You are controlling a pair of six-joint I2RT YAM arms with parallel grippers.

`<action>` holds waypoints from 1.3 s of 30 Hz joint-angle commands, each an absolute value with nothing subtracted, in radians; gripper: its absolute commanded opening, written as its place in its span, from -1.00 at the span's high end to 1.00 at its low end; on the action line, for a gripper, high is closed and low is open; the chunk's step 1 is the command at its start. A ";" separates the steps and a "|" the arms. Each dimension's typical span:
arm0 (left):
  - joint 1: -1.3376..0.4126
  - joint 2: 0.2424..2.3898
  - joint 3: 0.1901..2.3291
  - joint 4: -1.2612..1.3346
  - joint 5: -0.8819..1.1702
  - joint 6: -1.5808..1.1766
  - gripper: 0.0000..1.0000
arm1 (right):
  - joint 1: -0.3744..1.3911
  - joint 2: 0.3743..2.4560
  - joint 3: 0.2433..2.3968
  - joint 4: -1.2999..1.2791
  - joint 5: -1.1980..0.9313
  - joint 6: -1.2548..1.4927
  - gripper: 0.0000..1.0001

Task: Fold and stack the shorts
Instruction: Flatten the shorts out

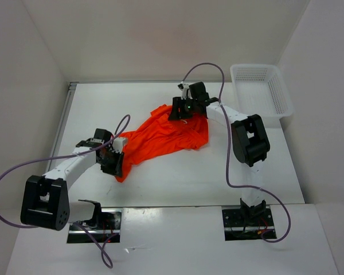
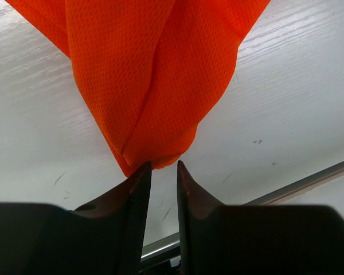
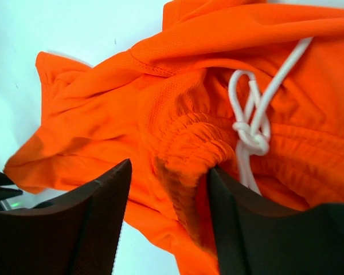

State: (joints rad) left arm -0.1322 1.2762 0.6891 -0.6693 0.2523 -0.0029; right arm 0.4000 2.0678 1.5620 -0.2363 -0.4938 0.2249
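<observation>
Top view: the shorts (image 1: 166,136) lie crumpled mid-table (image 1: 218,177), strung in a loose band from about 8 o'clock up to 1 o'clock of the table's centre. The left gripper (image 1: 114,165) is at the 8 o'clock end and the right gripper (image 1: 179,112) at the 1 o'clock end. A white mesh basket (image 1: 275,102) sits at the 2 o'clock corner, well apart from the cloth. Left wrist view: the fingers (image 2: 135,195) are nearly together, with a narrow gap. A bunched corner of the cloth comes to a point right at their tips; whether it is pinched, cannot tell. Right wrist view: the fingers (image 3: 243,212) stand fairly wide, straddling a thick gather of waistband. The knotted white drawstring (image 3: 252,123) is just beyond, at 1 o'clock of the gap. Whether they press the gather, cannot tell.
</observation>
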 commanded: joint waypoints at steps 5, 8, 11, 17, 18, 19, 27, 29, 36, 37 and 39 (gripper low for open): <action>-0.129 1.289 0.651 -0.621 0.285 0.000 0.71 | 0.442 2.109 1.606 -0.186 -0.453 0.363 0.03; -0.129 1.289 0.650 -0.575 0.273 0.000 1.00 | 0.451 2.109 1.606 -0.176 -0.387 0.403 0.50; -0.120 1.279 0.660 -0.458 0.184 0.000 1.00 | 0.451 2.109 1.681 -0.202 -0.238 0.356 1.00; 0.038 1.340 0.972 -0.197 0.017 0.000 1.00 | 0.426 2.144 2.098 -0.283 -0.173 0.145 1.00; 0.038 1.351 1.014 -0.177 -0.006 0.000 1.00 | 0.416 2.155 2.223 -0.296 -0.173 0.129 1.00; 0.050 1.351 1.052 -0.145 -0.027 0.000 1.00 | 0.416 2.166 2.282 -0.310 -0.185 0.109 1.00; 0.061 1.321 1.243 -0.143 -0.158 0.000 1.00 | 0.405 1.956 2.211 -0.462 -0.383 -0.084 1.00; 0.052 1.287 1.195 -0.190 -0.158 0.000 1.00 | 0.393 1.860 2.113 -0.504 -0.408 -0.164 1.00; -0.070 1.057 0.878 -0.443 -0.074 0.000 1.00 | 0.383 1.616 1.546 -0.612 -0.428 -0.432 1.00; -0.089 1.031 0.839 -0.492 -0.074 0.000 1.00 | 0.383 1.596 1.484 -0.624 -0.428 -0.466 1.00; -0.136 0.967 0.742 -0.544 -0.065 0.000 1.00 | 0.383 1.534 1.299 -0.646 -0.428 -0.538 1.00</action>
